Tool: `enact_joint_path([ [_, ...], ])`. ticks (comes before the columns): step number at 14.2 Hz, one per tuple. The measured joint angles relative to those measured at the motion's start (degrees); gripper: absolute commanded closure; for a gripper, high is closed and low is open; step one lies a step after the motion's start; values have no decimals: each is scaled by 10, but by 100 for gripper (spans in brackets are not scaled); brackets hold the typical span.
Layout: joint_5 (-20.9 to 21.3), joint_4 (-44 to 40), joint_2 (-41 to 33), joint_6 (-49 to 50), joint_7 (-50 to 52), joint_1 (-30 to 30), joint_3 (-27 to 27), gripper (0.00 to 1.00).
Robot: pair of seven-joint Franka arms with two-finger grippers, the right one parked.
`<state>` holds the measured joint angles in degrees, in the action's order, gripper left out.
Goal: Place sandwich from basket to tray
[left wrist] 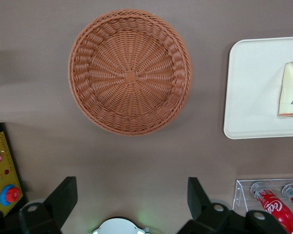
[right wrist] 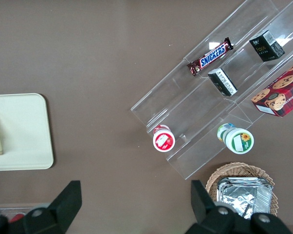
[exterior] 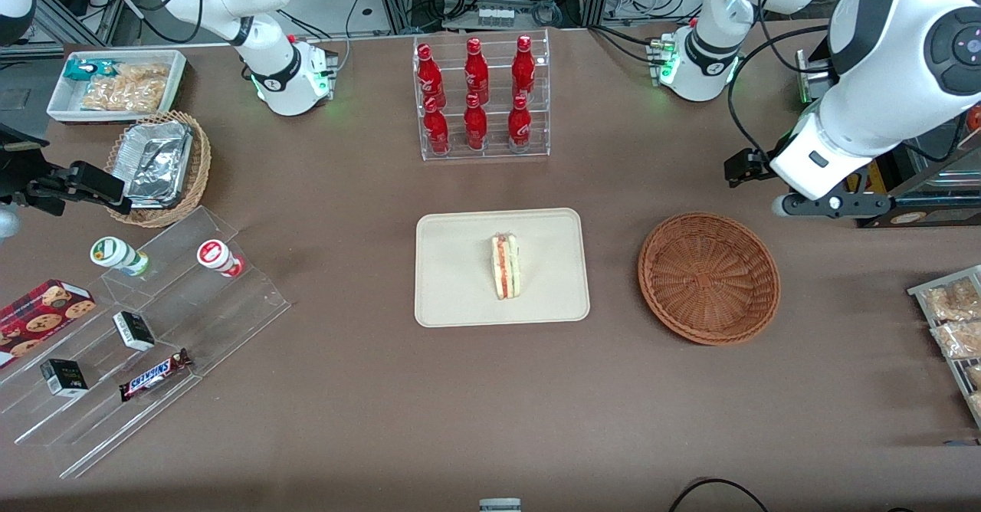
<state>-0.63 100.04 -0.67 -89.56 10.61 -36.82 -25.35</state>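
Observation:
The sandwich (exterior: 505, 267) lies in the middle of the cream tray (exterior: 460, 297), its pink and green filling edge up. It also shows in the left wrist view, as the sandwich (left wrist: 291, 90) on the tray (left wrist: 248, 87). The reddish-brown wicker basket (exterior: 709, 277) sits beside the tray toward the working arm's end, with nothing in it. My gripper (exterior: 747, 165) hangs raised above the table, farther from the front camera than the basket (left wrist: 130, 71). It is open (left wrist: 132, 197), and only bare table and part of a white robot base show between its fingers.
A clear rack of red bottles (exterior: 483, 98) stands farther back than the tray. Toward the parked arm's end are a tan basket with foil containers (exterior: 157, 167), a white bin (exterior: 115, 83) and acrylic steps with snacks (exterior: 146, 328). Snack packets (exterior: 954, 320) lie at the working arm's end.

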Motion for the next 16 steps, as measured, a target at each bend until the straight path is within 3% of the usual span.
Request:
enact_joint_path([
  [3, 1, 0, 2, 2, -2, 87, 76, 0],
  [7, 2, 0, 0, 2, -3, 283, 272, 0],
  [10, 2, -1, -6, 8, -3, 391, 371, 0],
  [16, 2, -24, -20, 53, -35, 424, 364, 0],
])
